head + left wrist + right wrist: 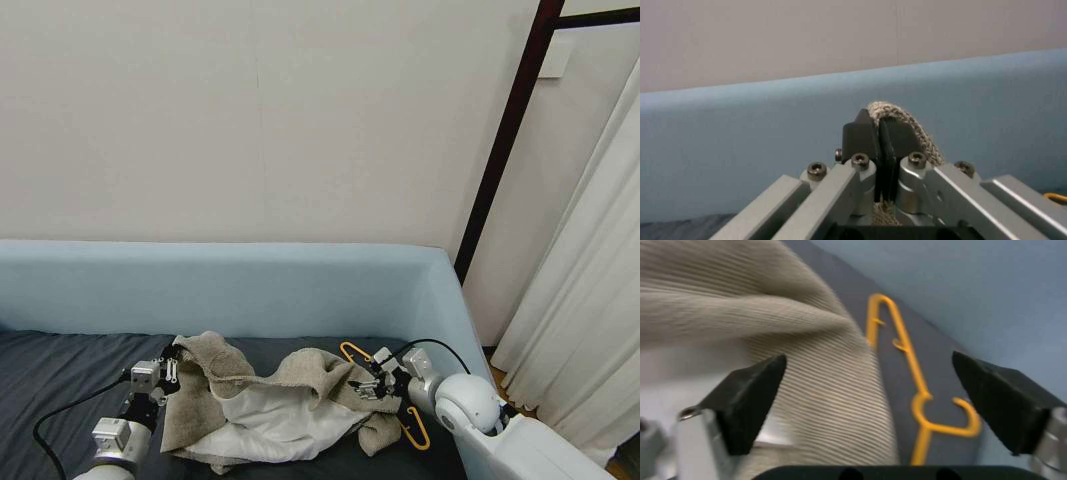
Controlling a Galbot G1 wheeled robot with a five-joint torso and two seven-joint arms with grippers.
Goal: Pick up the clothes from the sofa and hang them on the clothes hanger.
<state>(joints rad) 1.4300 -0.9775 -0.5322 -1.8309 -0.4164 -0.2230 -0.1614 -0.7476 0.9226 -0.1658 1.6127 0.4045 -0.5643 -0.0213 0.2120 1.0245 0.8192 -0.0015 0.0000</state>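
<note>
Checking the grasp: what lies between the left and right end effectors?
The beige knit garment spans that stretch in the head view. The left end effector is shut on its edge; the right end effector is open at its other side.

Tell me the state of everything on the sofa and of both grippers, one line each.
Beige knit garment: crumpled on the sofa seat, one edge pinched up.
Yellow hanger: lying flat on the seat beside the garment, nothing hung on it.
Left gripper: shut on the garment's edge.
Right gripper: open, over the garment's other edge and the hanger.
</note>
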